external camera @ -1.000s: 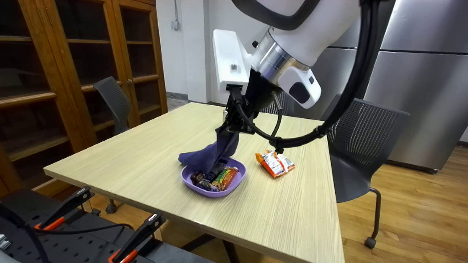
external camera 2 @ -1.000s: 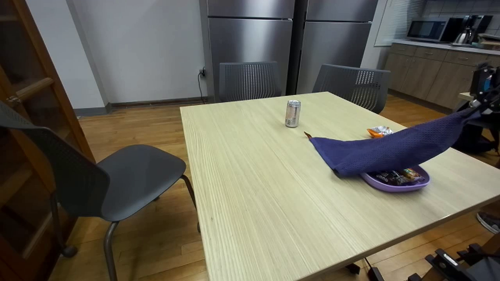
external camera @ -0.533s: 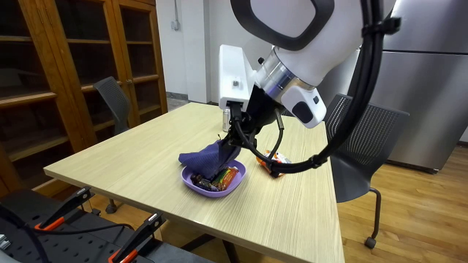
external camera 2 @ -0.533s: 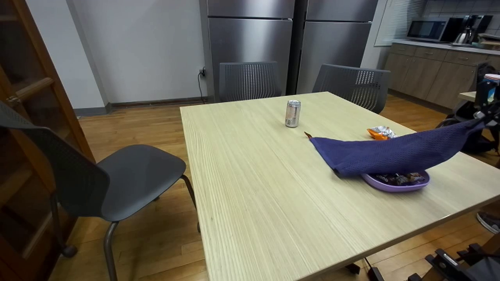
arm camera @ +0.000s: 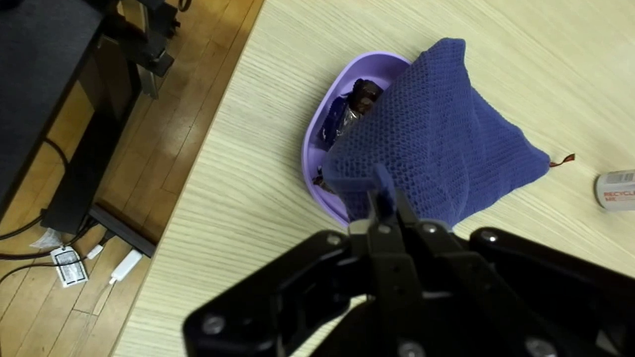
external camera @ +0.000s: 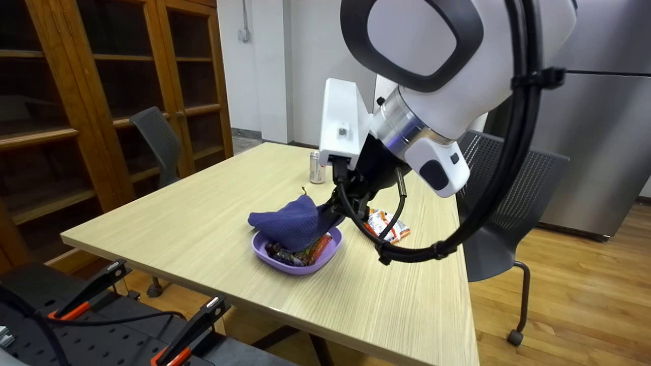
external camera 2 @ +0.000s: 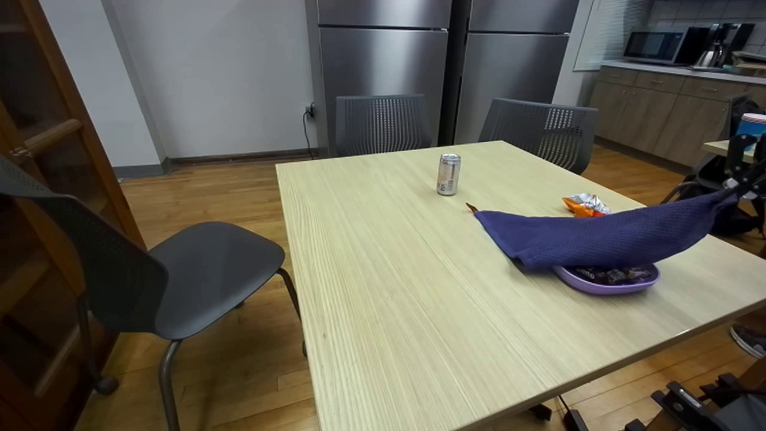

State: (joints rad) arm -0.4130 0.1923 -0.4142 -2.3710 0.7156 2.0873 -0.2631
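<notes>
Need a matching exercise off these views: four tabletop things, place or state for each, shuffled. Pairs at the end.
Column one
1. dark blue woven cloth
2. silver cylindrical drinks can
3. purple rounded plastic tray
4. orange-and-white crinkled snack packet

Column two
A. holding wrapped snack bars
B. pinched in the black two-finger gripper
C. lying beside the tray, apart from it
D. standing upright on the pale wooden table

Pairs: 1-B, 2-D, 3-A, 4-C

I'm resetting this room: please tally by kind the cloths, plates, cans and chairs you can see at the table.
Blue cloth: 1
Purple plate: 1
Can: 1
Grey chairs: 3
Total: 6
</notes>
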